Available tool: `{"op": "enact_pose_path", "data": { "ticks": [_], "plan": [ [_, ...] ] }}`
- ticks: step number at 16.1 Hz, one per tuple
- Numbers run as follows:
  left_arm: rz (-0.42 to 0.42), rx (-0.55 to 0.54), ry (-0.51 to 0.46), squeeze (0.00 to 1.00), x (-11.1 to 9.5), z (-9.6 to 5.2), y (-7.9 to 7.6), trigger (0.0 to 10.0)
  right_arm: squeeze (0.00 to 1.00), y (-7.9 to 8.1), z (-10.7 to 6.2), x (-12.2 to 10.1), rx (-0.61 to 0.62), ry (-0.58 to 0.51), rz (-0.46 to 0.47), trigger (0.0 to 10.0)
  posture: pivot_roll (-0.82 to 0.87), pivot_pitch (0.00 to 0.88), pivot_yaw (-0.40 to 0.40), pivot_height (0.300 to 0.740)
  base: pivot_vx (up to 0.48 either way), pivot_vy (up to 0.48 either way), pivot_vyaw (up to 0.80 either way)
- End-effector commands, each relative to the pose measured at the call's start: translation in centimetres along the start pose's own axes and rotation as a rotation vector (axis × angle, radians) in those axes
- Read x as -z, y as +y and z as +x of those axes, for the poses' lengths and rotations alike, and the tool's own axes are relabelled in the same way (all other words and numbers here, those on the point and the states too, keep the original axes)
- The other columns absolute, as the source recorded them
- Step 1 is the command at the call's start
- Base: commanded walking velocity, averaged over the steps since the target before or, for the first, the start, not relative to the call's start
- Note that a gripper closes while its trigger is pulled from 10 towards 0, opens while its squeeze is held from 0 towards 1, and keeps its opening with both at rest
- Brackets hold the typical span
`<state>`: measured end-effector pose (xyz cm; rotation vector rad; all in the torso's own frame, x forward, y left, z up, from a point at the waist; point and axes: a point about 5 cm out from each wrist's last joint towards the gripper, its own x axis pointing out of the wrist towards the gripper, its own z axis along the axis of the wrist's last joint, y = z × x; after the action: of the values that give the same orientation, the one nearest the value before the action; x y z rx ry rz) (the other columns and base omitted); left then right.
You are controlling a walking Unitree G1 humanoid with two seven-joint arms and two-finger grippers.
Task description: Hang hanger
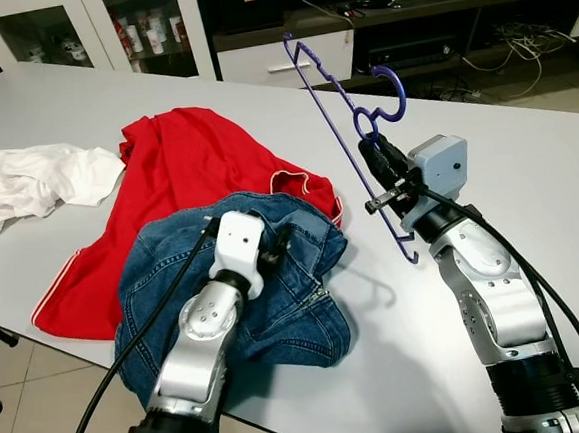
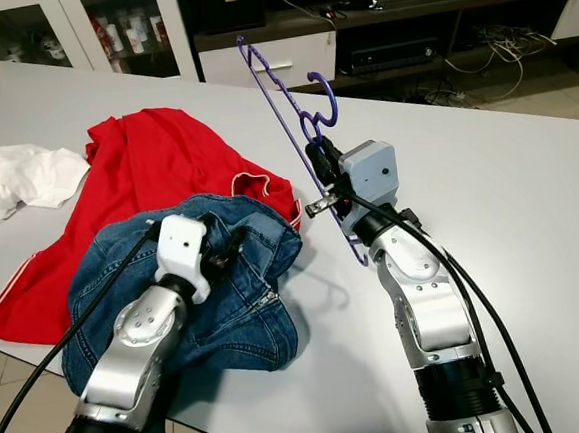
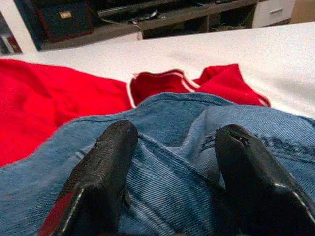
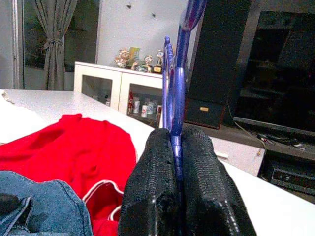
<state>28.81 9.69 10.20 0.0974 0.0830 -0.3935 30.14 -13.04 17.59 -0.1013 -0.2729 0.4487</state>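
On the white table (image 1: 528, 188) lie a blue denim garment (image 1: 274, 278) overlapping a red shirt (image 1: 186, 174), and a white cloth (image 1: 36, 181) just beside them.

A broad, pale grey rectangular table (image 1: 526, 168) is filling the foreground, catching even indoor light. Beyond its far edge, a white glass-fronted cabinet (image 1: 84, 27) is displaying small bottles and figurines, and a long dark low media shelf (image 1: 423, 5) is running alongside that cabinet, with white cables (image 1: 503, 59) trailing beneath it onto the beige tiled floor (image 1: 560, 90). Past the table, a grey tied-back curtain (image 4: 51, 44) is hanging beside the cabinet, against a pale wall (image 4: 133, 24), while a tall black speaker (image 4: 216, 64) is standing by the shelf.
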Motion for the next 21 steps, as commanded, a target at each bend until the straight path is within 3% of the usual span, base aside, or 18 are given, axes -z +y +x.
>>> {"op": "enact_pose_path", "data": {
  "ticks": [1, 3, 7, 8, 9, 14, 16, 17, 21],
  "plan": [
    [-0.022, 0.01, 0.042, 0.0, 0.5, 0.1, 0.1, 10.0, 0.0, 0.0, 0.2, -0.6, -0.005, -0.023, -0.013, 10.0, -0.07, 0.0, 0.06, 0.74, 0.0, 0.0, 0.0],
    [-0.029, -0.003, 0.09, 0.0, 1.1, 0.1, 0.0, 10.0, 0.0, -0.3, 0.2, -0.6, -0.003, -0.023, -0.019, 10.0, -0.08, 0.0, 0.063, 0.74, 0.0, 0.0, 0.0],
    [0.013, -0.103, 0.047, 0.0, 0.3, -0.3, 1.0, 10.0, 0.0, -0.1, 0.1, -0.5, -0.005, -0.022, -0.018, 10.0, -0.08, 0.0, 0.058, 0.74, 0.0, 0.0, 0.0],
    [0.011, -0.101, 0.035, 0.91, 0.2, -0.4, 0.9, 10.0, 0.0, -0.1, 0.2, -0.5, -0.008, -0.022, -0.018, 10.0, -0.07, 0.0, 0.053, 0.74, 0.0, 0.0, 0.0],
    [0.004, -0.067, 0.029, 1.0, 0.1, -0.4, 0.4, 10.0, 0.0, 0.0, 0.2, -0.5, -0.011, -0.022, -0.018, 10.0, -0.07, 0.0, 0.053, 0.74, 0.0, 0.0, 0.0],
    [0.027, -0.081, 0.0, 1.0, -0.2, -0.4, 0.1, 10.0, 0.0, -0.3, 0.6, -0.7, -0.017, -0.027, -0.022, 10.0, -0.07, 0.0, 0.043, 0.74, 0.0, 0.0, 0.0],
    [-0.002, -0.105, 0.034, 1.0, 0.2, -0.3, 0.2, 10.0, 0.0, -0.3, 0.5, -0.7, -0.018, -0.025, -0.024, 10.0, -0.07, 0.0, 0.04, 0.74, 0.0, 0.0, 0.0],
    [-0.002, -0.071, 0.081, 0.0, 0.7, -0.2, -0.3, 10.0, 0.0, -0.3, 0.5, -0.7, -0.018, -0.024, -0.025, 10.0, -0.07, 0.0, 0.041, 0.74, 0.0, 0.0, 0.0],
    [-0.019, -0.02, 0.133, 0.0, 1.4, -0.2, -1.2, 10.0, 0.0, -0.4, 0.5, -0.7, -0.013, -0.024, -0.025, 10.0, -0.07, 0.0, 0.045, 0.74, 0.0, 0.0, 0.0]
  ]
}}
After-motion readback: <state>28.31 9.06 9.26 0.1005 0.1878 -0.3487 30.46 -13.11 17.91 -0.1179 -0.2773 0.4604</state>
